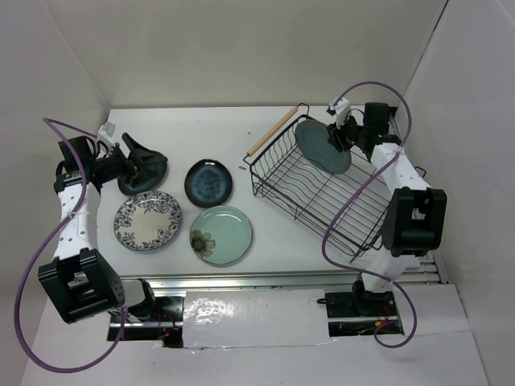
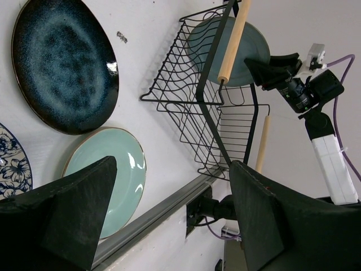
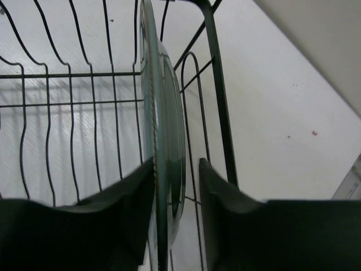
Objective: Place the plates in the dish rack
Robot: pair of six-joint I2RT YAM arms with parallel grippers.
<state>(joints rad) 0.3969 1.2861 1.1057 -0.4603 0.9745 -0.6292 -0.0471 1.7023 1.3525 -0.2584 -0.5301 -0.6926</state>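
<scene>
Only in the right wrist view is the grey-teal plate (image 3: 163, 113) seen edge-on, being released by the right gripper (image 3: 176, 164), upright at the dish rack's (image 1: 318, 193) far end. From above, the left gripper (image 1: 149, 169) is seen spread wide, held high near the navy plate (image 1: 209, 182) on the table (image 1: 193, 137)

arms (image 1: 74, 225): white links | black joints | purple cables (image 1: 325, 235) | pincers (image 2: 169, 214) apparently black

A white surface (image 1: 265, 133) sits boxed in by plain off-white panels: a back wall (image 1: 257, 48), a left wall (image 1: 40, 64) and a right wall (image 1: 475, 96). The light is soft and even, the shadows faint. A metal rail (image 1: 241, 281) runs along the near edge.
</scene>
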